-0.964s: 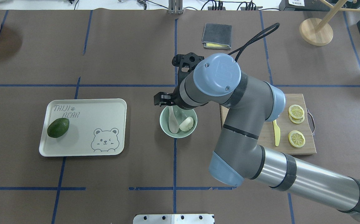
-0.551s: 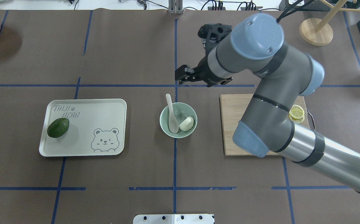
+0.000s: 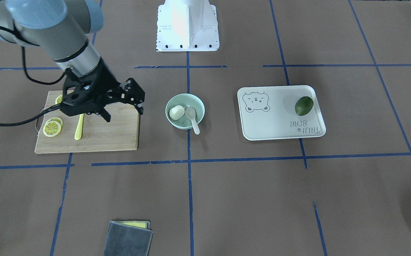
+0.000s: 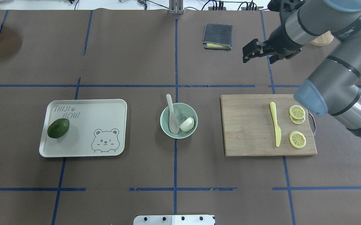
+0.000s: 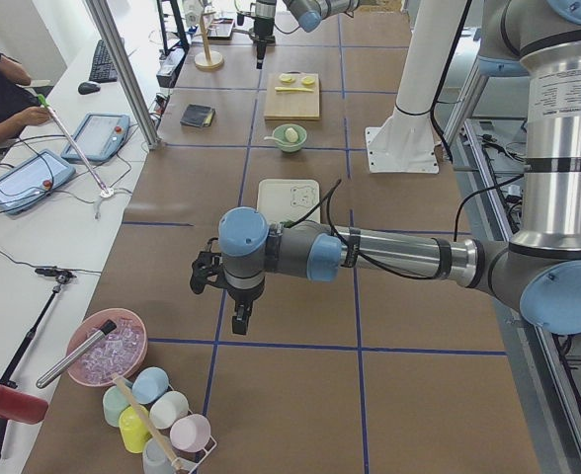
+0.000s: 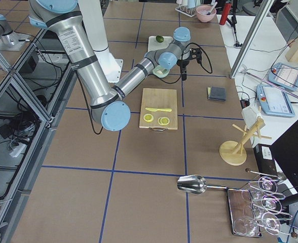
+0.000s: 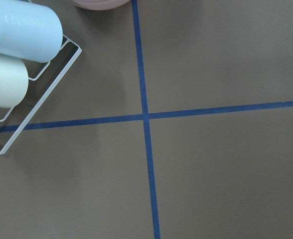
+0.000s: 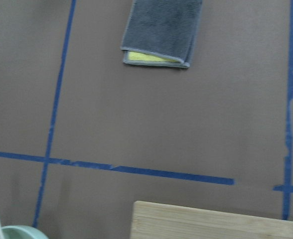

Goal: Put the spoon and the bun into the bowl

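The pale green bowl (image 4: 162, 125) stands at the table's middle. The off-white spoon (image 4: 171, 115) lies in it, handle sticking out over the far rim. The white bun (image 4: 187, 124) lies in the bowl beside the scoop. All three also show in the front view: bowl (image 3: 200, 106), bun (image 3: 176, 112), spoon (image 3: 192, 119). My right gripper (image 4: 258, 59) is open and empty, raised beyond the cutting board's far edge, well right of the bowl; it also shows in the front view (image 3: 123, 112). My left gripper (image 5: 239, 318) hangs over bare table far to the left; it is open and empty.
A white bear-print tray (image 4: 105, 112) with an avocado (image 4: 58, 128) lies left of the bowl. A wooden cutting board (image 4: 249, 125) with a yellow knife (image 4: 275, 123) and lemon slices (image 4: 297, 111) lies right. A grey cloth (image 4: 218, 36) and wooden stand (image 4: 317, 31) are at the back.
My right arm has pulled away from over the bowl, up and to the far right. The spoon and bun have stayed in the bowl.
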You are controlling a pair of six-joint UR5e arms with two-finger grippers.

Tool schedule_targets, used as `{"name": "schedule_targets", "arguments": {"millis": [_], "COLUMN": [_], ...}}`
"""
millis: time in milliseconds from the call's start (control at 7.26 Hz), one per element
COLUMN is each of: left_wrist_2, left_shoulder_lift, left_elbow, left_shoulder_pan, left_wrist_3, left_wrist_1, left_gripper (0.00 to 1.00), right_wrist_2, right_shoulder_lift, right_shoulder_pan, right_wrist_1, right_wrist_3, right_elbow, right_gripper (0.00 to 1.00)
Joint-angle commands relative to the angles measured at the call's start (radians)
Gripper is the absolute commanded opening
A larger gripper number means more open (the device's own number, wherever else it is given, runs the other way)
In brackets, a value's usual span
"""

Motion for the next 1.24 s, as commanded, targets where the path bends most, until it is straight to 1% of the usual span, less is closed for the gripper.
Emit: {"name": "schedule_targets", "arguments": {"millis": [0,138,275,413,551,688,826,1101], "left_wrist_2": [-0.001,-0.001,-0.003,-0.003,-0.003,-0.003,-0.003,-0.003], "left_shoulder_lift": [0.005,0.003,0.003,0.002,0.002,0.002,0.002,0.002], "left_elbow": [0.028,0.031,0.03,0.031,0.033,0.034,0.034,0.037], "left_shoulder_pan": [-0.001,-0.001,-0.001,0.001,0.001,0.001,0.001,0.001], "left_wrist_3": [0.003,0.002,0.002,0.0,0.002,0.002,0.002,0.003], "left_wrist_1": [-0.003,-0.003,-0.003,-0.003,-0.003,-0.005,-0.005,-0.005], "left_gripper": [1.0,1.0,1.0,1.0,1.0,1.0,1.0,1.0], "right_wrist_2": [0.048,0.055,0.081,0.152,0.223,0.231,0.231,0.231], "right_shoulder_lift": [-0.058,-0.111,-0.16,-0.232,-0.307,-0.343,-0.352,-0.359], "right_shoulder_pan": [0.113,0.15,0.199,0.289,0.387,0.45,0.496,0.59], "right_wrist_1": [-0.136,-0.142,-0.144,-0.138,-0.145,-0.143,-0.141,-0.138], "right_wrist_3": [-0.223,-0.301,-0.387,-0.494,-0.686,-0.818,-0.911,-1.044], "right_elbow": [0.008,0.015,0.017,0.011,-0.009,-0.067,-0.125,-0.251], "right_gripper": [1.0,1.0,1.0,1.0,1.0,1.0,1.0,1.0]}}
